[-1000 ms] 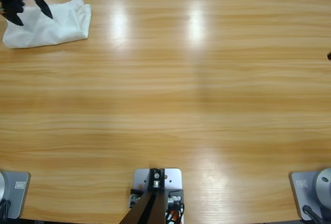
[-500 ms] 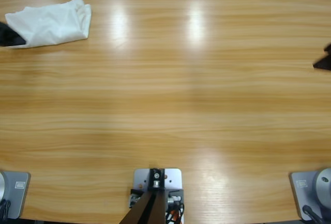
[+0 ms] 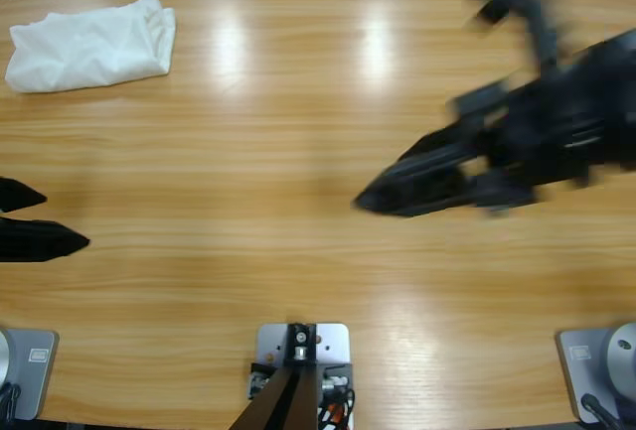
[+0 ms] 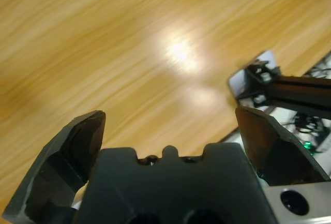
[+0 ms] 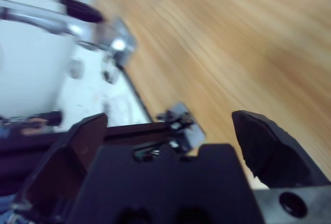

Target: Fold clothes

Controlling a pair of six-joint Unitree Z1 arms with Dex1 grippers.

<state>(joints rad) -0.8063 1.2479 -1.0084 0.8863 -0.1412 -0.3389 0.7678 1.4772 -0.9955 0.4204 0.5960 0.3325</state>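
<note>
A white T-shirt [image 3: 91,45] is seen lying in a loosely folded, rumpled bundle at the far left corner of the long wooden table [image 3: 298,132], with nothing touching it. Below it, at the left edge of the high view, the left gripper [image 3: 35,219] is shown only as two black jaw tips reaching in over the bare wood, well apart from the shirt; the tips are held apart with table showing between them. In the left wrist view the same gripper [image 4: 170,131] is seen with its jaws spread wide and nothing between them, light-streaked wood lying beyond.

The middle of the table is occupied by no cloth; only lamp glare is reflected on the wood.

To the right, a dark, motion-blurred arm is seen entering from the right edge of the high view, its right gripper [image 3: 383,195] pointed toward the table's centre and held above the wood, far from the shirt. In that view the jaws are smeared together and their gap cannot be made out. In the right wrist view the right gripper [image 5: 168,131] is shown with its jaws set wide apart and empty, blurred table filling the upper right of the picture.
</note>
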